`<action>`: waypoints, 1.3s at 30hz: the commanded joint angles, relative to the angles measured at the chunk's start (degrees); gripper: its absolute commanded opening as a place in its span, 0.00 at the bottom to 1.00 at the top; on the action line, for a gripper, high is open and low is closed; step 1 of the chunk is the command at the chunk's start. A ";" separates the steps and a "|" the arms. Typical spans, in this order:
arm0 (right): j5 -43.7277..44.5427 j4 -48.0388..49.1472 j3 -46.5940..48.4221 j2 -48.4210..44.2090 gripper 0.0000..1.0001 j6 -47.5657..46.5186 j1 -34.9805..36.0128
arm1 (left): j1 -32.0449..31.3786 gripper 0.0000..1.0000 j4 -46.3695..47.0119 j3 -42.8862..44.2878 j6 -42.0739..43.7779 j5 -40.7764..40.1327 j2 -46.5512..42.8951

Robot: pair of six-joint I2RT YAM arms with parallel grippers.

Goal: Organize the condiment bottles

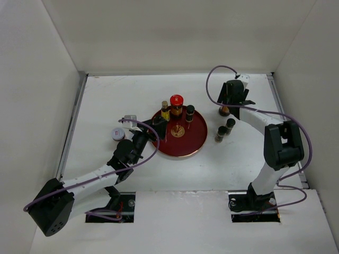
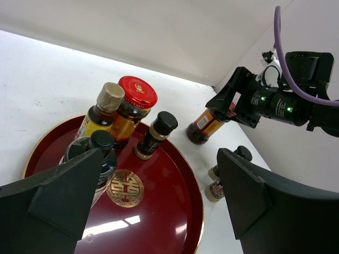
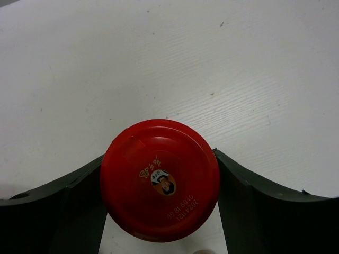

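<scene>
Red-capped jar [image 3: 160, 177], just right of the tray [image 1: 197, 144], calls for a level, upright lift over the rim and a gentle landing clear of the four bottles [image 2: 154, 135] standing there. Left gripper [image 2: 159, 159] gapes wide over the tray, holding nothing, with a black-capped bottle [image 2: 101, 144] just beside one finger. Right gripper [image 3: 159, 159] is clamped on the jar.

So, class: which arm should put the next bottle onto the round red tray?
Right: its gripper grips the red-capped dark jar beside the round red tray; the left gripper hangs open, empty.
</scene>
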 commanded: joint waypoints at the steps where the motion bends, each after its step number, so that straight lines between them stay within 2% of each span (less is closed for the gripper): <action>1: 0.68 6.25 -0.09 -7.55 0.52 0.58 0.16 | 0.49 0.90 2.87 0.03 -0.48 -0.07 -1.12; 6: 0.86 11.01 -1.24 -16.60 0.50 -0.91 2.00 | 0.14 0.90 2.60 0.12 -0.13 0.02 -1.82; 11: 3.06 10.49 -3.43 -24.34 0.49 -3.81 7.36 | 0.58 0.90 2.52 -0.15 -0.30 -0.24 -2.35; 15: 3.06 8.82 -5.89 -30.15 0.48 -4.34 15.08 | 0.58 0.90 2.34 -0.41 -0.30 -0.68 -3.49; 19: 2.80 7.32 -6.95 -31.56 0.48 -4.78 23.96 | 0.93 0.89 1.82 -0.59 -0.57 -1.65 -4.02; 25: 1.13 9.77 -5.63 -24.11 0.48 -3.73 33.73 | 1.64 0.89 1.11 -1.03 -0.57 -3.41 -5.16; 30: -1.51 15.04 -4.40 -15.85 0.48 -3.02 34.97 | 1.98 0.90 0.14 -1.38 -0.39 -3.93 -7.10; 39: 3.14 23.05 -2.12 -4.24 0.48 -6.10 34.97 | 2.34 0.90 0.06 -1.55 -0.57 -3.76 -7.10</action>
